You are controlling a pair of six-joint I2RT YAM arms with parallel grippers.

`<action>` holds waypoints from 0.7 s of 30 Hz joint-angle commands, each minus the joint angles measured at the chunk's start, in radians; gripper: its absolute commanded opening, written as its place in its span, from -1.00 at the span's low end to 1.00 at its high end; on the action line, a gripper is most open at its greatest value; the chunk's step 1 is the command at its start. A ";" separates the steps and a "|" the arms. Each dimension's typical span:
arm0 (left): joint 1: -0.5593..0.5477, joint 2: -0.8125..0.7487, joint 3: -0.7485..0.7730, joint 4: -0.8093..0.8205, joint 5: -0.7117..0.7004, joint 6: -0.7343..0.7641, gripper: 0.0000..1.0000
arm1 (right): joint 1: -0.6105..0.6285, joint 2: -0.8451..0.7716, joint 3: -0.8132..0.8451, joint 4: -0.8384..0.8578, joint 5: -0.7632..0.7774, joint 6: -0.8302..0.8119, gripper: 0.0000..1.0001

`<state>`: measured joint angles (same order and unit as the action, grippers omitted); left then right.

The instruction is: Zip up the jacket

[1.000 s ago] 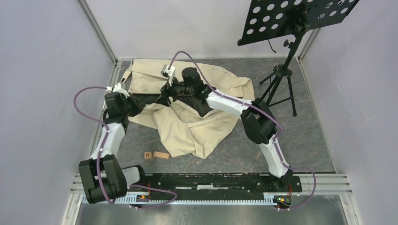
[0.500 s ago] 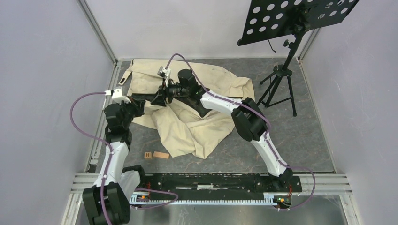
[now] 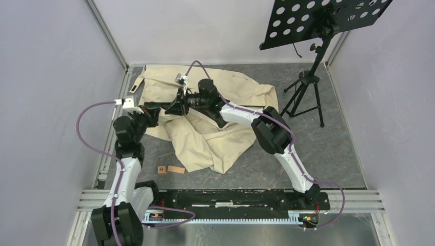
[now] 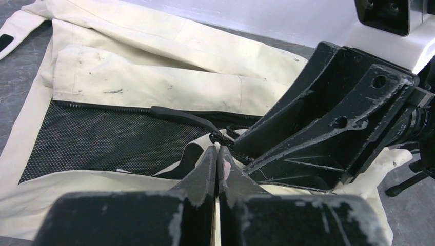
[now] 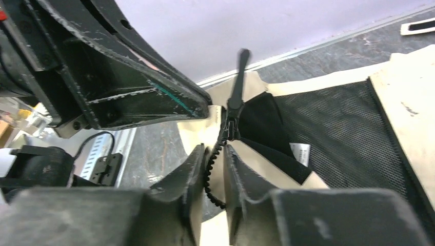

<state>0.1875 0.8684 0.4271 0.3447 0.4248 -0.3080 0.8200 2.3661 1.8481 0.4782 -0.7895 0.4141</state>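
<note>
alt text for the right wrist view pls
The right gripper is closing around the dark zipper teeth of the cream jacket, just below the zipper slider and its upright pull tab. The left gripper's black fingers close in from the upper left; mesh lining shows at right.

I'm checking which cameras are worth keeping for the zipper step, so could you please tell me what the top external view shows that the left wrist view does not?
Only the top external view shows the whole crumpled jacket on the table, the two small wooden blocks near its hem, the music stand and both arm bases.

Only the left wrist view shows the left pincer shut at the zipper, the zipper's teeth and the black mesh lining up close.

Both show the cream fabric and the right pincer meeting the left one.
</note>
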 commanded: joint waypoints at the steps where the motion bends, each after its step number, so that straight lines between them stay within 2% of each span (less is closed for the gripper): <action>1: -0.005 -0.024 -0.004 0.083 0.034 0.028 -0.96 | -0.006 -0.040 -0.080 0.185 -0.038 0.085 -0.73; 3: -0.005 -0.023 -0.003 0.085 0.033 0.018 -0.95 | -0.008 -0.057 -0.125 0.276 -0.044 0.122 -1.00; 6: -0.005 -0.025 0.000 0.073 0.015 -0.027 -0.96 | -0.010 -0.070 -0.156 0.351 -0.040 0.143 -1.00; 8: -0.001 -0.030 0.029 -0.024 -0.068 -0.109 -0.87 | -0.010 -0.078 -0.172 0.365 -0.025 0.129 -1.00; 9: 0.004 -0.036 0.046 -0.076 -0.108 -0.159 -0.54 | -0.010 -0.080 -0.176 0.364 -0.028 0.115 -1.00; 11: 0.021 -0.054 0.056 -0.147 -0.107 -0.242 -0.12 | -0.010 -0.078 -0.167 0.348 -0.036 0.093 -1.00; 14: 0.032 -0.072 0.068 -0.206 -0.069 -0.326 0.21 | -0.012 -0.068 -0.148 0.329 -0.058 0.067 -1.00; 16: 0.057 -0.064 0.100 -0.264 -0.018 -0.369 0.41 | -0.011 -0.067 -0.152 0.332 -0.071 0.057 -1.00; 20: 0.184 0.012 0.126 -0.209 0.293 -0.464 0.45 | -0.012 -0.066 -0.152 0.327 -0.083 0.062 -1.00; 21: 0.197 0.032 0.128 -0.202 0.330 -0.471 0.43 | -0.012 -0.064 -0.151 0.328 -0.086 0.067 -1.00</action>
<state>0.3000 0.8398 0.5053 0.1238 0.4843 -0.6376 0.8112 2.3535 1.6787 0.7666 -0.8398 0.4950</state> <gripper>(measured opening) 0.720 0.015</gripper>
